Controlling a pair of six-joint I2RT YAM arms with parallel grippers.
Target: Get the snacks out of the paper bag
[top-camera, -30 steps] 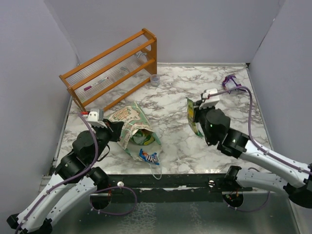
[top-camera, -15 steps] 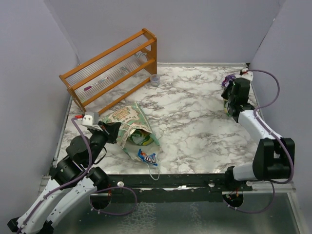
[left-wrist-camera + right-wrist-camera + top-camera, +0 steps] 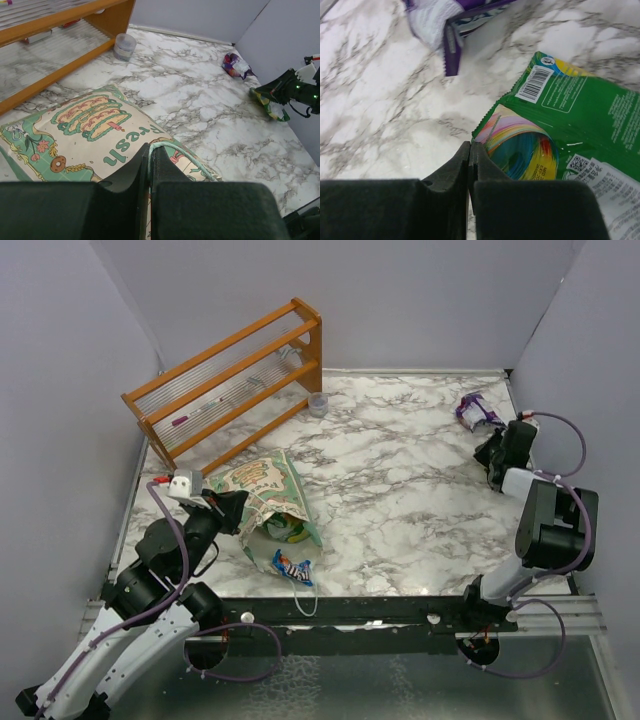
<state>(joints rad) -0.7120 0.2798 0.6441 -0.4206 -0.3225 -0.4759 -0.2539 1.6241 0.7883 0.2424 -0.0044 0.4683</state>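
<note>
left end effector (image 3: 150, 148) pinches the cord handle of the paper bag (image 3: 85, 120) lying on the marbled surface (image 3: 200, 110), while the right end effector (image 3: 470, 145) is clamped narrow on the corner of a glossy green foil packet (image 3: 580, 115) beside a purple packet (image 3: 447, 22).

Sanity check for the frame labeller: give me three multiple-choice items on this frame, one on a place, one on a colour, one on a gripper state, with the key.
1. Where does the purple packet lie?
A) at the near edge by the left arm
B) on the orange rack
C) at the far right of the table, beyond the right gripper

2. The right gripper's fingertips meet a packet of which colour?
A) green
B) red
C) blue

3. What is the left gripper doing?
A) open above the table
B) shut on the paper bag
C) shut on a blue packet

Key:
1 C: the top view shows it near the far right corner.
2 A: the right wrist view shows the green packet's corner at the shut fingers.
3 B: the left wrist view shows the fingers closed with the bag's cord handle between them.
</note>
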